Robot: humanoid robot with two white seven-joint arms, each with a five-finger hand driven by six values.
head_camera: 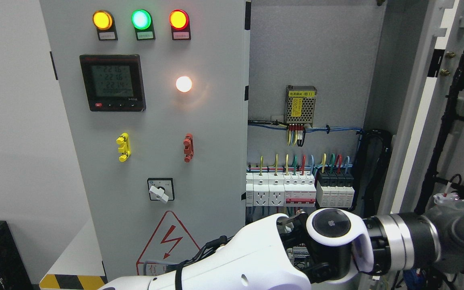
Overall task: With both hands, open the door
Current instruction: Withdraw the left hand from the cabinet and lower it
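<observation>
— While the grey steel left door (199,161) of the electrical cabinet, with its amber, green and red lamps, stands closed, where is the door that matters?

— At the picture's right. The grey right-hand cabinet door (421,121) stands swung wide, its long edge running upright from top to bottom of the view, black wiring showing on its inner face. The bay between the doors lies exposed, with a row of white and black circuit breakers (296,189) in it.

— Which hand is nearer it?

— The left. The white-shelled left arm (256,257) enters at the bottom, bends at a black-capped joint and reaches across to the right. Its dark grey left hand (463,225) sits low at the frame's right edge, at or just beside the open door's lower part.

— Clasping it?

— Cannot be told; the hand is cut off by the frame edge, and contact with the door is not visible. The right arm does not show.

— So the job?

— Half done, by appearances: one door open, one shut.
</observation>
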